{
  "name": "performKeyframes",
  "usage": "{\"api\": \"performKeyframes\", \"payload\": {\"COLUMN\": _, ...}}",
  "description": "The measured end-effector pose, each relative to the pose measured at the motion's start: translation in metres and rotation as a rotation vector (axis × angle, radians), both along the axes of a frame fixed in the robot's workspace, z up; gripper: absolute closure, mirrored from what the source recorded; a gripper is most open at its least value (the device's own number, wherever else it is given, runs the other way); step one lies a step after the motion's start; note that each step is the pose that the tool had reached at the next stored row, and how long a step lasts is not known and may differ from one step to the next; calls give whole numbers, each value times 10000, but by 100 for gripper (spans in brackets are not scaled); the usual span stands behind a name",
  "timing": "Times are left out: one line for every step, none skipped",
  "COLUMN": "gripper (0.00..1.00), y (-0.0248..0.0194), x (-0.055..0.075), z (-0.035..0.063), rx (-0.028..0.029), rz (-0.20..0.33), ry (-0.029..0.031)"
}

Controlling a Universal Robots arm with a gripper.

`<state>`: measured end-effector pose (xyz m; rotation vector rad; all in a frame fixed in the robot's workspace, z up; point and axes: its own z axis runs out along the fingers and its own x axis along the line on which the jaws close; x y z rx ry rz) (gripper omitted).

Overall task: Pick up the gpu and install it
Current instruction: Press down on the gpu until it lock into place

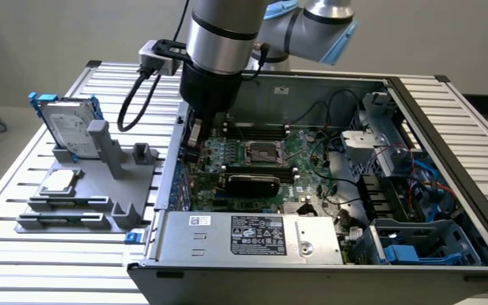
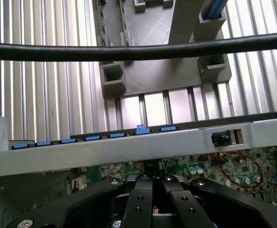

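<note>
Slatted metal table (image 1: pixel 49 254) carries an open computer case (image 1: pixel 329 267), and inside it the gpu (image 1: pixel 253 184) appears to stand on the motherboard (image 1: pixel 307 190), its black rounded shroud facing the near side, just near of the processor socket (image 1: pixel 259 152). Whether its edge is fully home in a slot, or its end bracket meets the case wall, I cannot tell. Toward the exterior view's left of the card and apart from it, the gripper (image 1: pixel 195 149) hangs down inside the case close to the wall on that side; in the wrist view the gripper (image 2: pixel 152 183) has its fingers (image 2: pixel 139 199) drawn together, and nothing can be made out between them. A black cable (image 2: pixel 138 50) crosses that view above the case's grey rim (image 2: pixel 128 149). Outside the case, on the exterior view's left, a grey fixture (image 1: pixel 83 210) sits on the table with a hard drive (image 1: pixel 68 127) upright at its far end and a square silver chip (image 1: pixel 60 182) lying flat nearer; the small posts (image 1: pixel 145 152) beside the case stand bare. Judging from this, the pick-up is done and the card is already in the case, so most of the task looks complete; what remains, if anything, is seating the card and clearing the arm.
</note>
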<state>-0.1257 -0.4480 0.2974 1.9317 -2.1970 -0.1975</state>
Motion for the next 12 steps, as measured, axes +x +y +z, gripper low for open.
{"api": "performKeyframes", "payload": {"gripper": 89, "y": 0, "x": -1, "z": -3, "rx": 4, "rz": -4, "ry": 2}}
{"api": "performKeyframes", "payload": {"gripper": 89, "y": 0, "x": -1, "z": -3, "rx": 0, "rz": -6, "ry": 3}}
{"api": "performKeyframes", "payload": {"gripper": 89, "y": 0, "x": 0, "z": -4, "rx": -3, "rz": -8, "ry": 5}}
{"api": "performKeyframes", "payload": {"gripper": 89, "y": 0, "x": 0, "z": -3, "rx": -8, "rz": -9, "ry": 7}}
{"api": "performKeyframes", "payload": {"gripper": 89, "y": 0, "x": 0, "z": -4, "rx": -11, "rz": -10, "ry": 9}}
{"api": "performKeyframes", "payload": {"gripper": 89, "y": 0, "x": 0, "z": -4, "rx": -13, "rz": -11, "ry": 10}}
{"api": "performKeyframes", "payload": {"gripper": 89, "y": 0, "x": 0, "z": -5, "rx": -20, "rz": -13, "ry": 10}}
{"api": "performKeyframes", "payload": {"gripper": 89, "y": 0, "x": 0, "z": -7, "rx": -30, "rz": -14, "ry": 11}}
{"api": "performKeyframes", "payload": {"gripper": 89, "y": 0, "x": 1, "z": -10, "rx": -43, "rz": -14, "ry": 11}}
{"api": "performKeyframes", "payload": {"gripper": 89, "y": -1, "x": 0, "z": -12, "rx": -56, "rz": -16, "ry": 11}}
{"api": "performKeyframes", "payload": {"gripper": 89, "y": 0, "x": 0, "z": -18, "rx": -64, "rz": -18, "ry": 9}}
{"api": "performKeyframes", "payload": {"gripper": 89, "y": 0, "x": 0, "z": -22, "rx": -77, "rz": -19, "ry": 9}}
